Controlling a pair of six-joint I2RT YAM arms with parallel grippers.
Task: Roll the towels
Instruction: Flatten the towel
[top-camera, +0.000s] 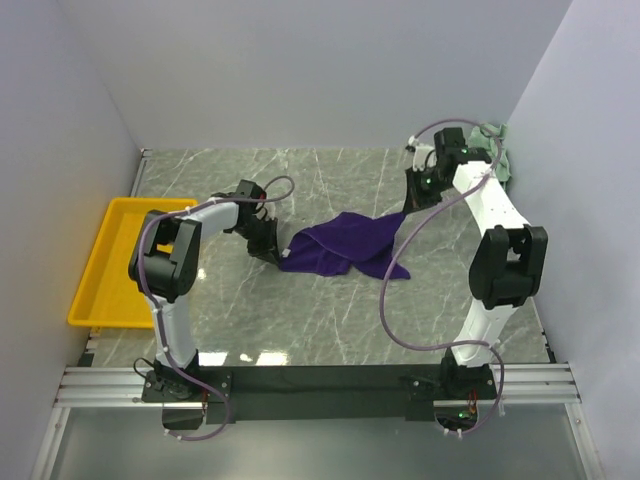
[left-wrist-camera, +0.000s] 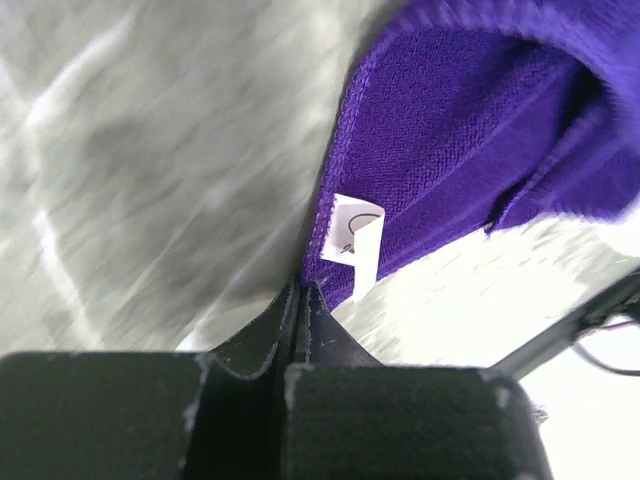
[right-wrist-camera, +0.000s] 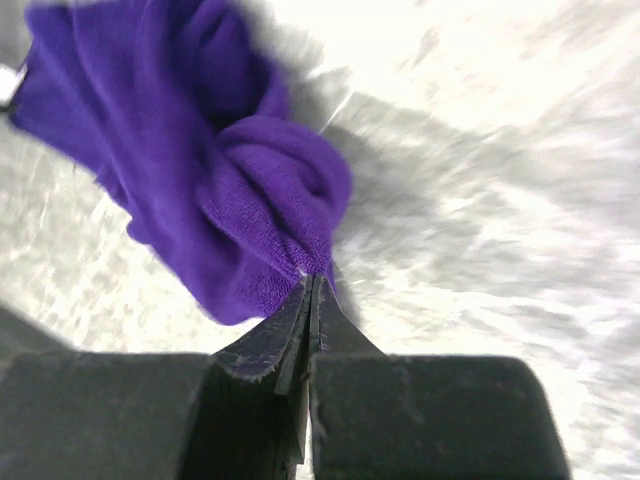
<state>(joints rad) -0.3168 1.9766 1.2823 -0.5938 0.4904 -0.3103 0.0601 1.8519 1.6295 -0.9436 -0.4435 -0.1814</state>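
Observation:
The purple towel (top-camera: 345, 245) lies bunched in the middle of the marble table, stretched between both grippers. My left gripper (top-camera: 272, 250) is shut on its left corner. In the left wrist view the fingertips (left-wrist-camera: 302, 285) pinch the hem of the purple towel (left-wrist-camera: 450, 130) just below its white label (left-wrist-camera: 355, 235). My right gripper (top-camera: 410, 205) is shut on the towel's right end. In the right wrist view its tips (right-wrist-camera: 315, 278) clamp a gathered fold of the purple towel (right-wrist-camera: 230, 180). The mint green towel (top-camera: 508, 160) sits crumpled at the back right, partly hidden behind the right arm.
A yellow tray (top-camera: 110, 265) rests at the table's left edge, beside the left arm. Grey walls close in the left, back and right sides. A purple cable (top-camera: 395, 270) loops down from the right arm near the towel.

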